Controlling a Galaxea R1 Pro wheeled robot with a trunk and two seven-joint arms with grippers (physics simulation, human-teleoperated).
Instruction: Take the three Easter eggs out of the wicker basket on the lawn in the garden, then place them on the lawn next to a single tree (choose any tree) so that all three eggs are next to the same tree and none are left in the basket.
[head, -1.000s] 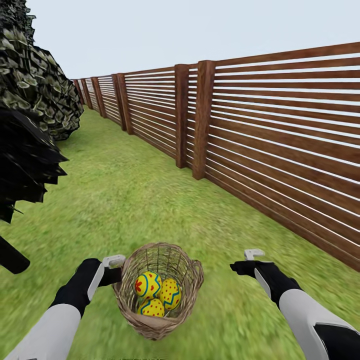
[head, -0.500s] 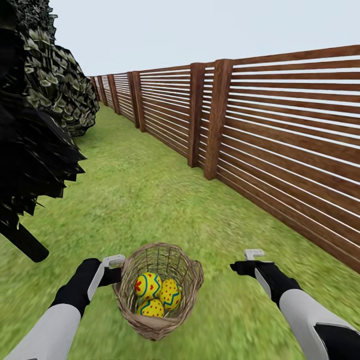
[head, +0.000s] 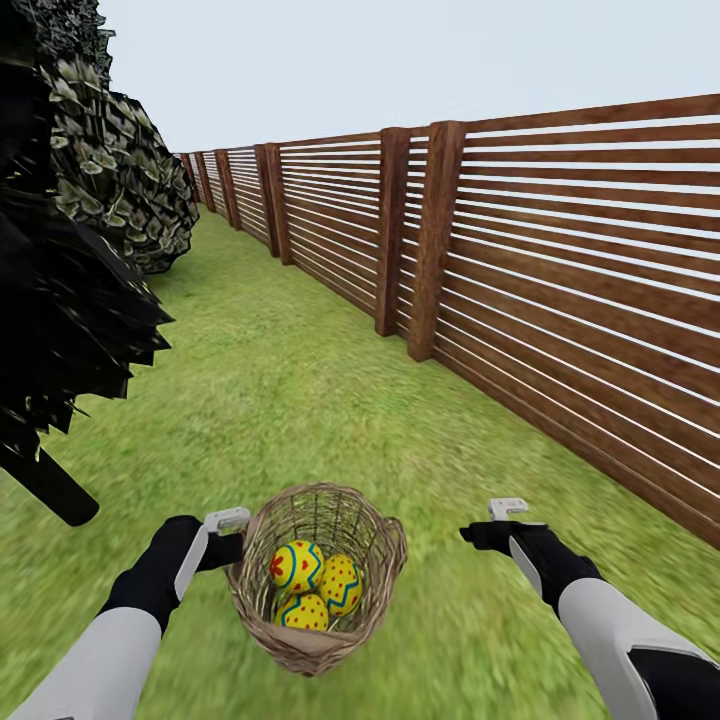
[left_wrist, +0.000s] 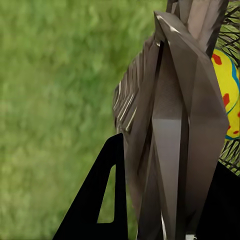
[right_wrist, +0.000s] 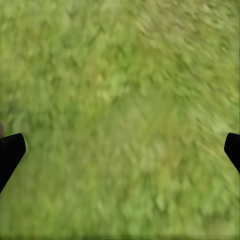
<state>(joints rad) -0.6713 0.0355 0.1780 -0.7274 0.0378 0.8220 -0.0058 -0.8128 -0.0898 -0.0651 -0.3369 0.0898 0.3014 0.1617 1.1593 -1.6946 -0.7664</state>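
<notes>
Three Easter eggs (head: 312, 585), yellow with red dots and zigzag bands, sit piled together in the bottom of the wicker basket (head: 318, 575), which is carried low in front of the robot between its two arms, above the lawn (head: 280, 400). One egg lies at the upper left of the pile, one to its right and one below them, all touching. The left gripper (head: 232, 535) is clenched on the basket's rim at its left side; in the left wrist view the woven wall of the basket (left_wrist: 170, 125) is pinched close against the camera, with a dark finger (left_wrist: 102, 200) outside it and a patch of yellow egg (left_wrist: 227, 95) visible through the twigs. The right gripper (head: 505, 520) hangs well apart from the basket on its right, holding nothing, its jaws spread wide; the right wrist view shows its two dark fingertips (right_wrist: 10, 152) at opposite edges over blurred grass (right_wrist: 120, 120). Beyond the basket the mottled green lawn runs away in a strip alongside a brown slatted fence (head: 520, 270) on the right, its thick posts receding toward the far corner. On the left stand dark leafy shrubs (head: 90, 200), one with a thin black stem (head: 45, 485) slanting into the grass, under a pale grey sky (head: 400, 60)
</notes>
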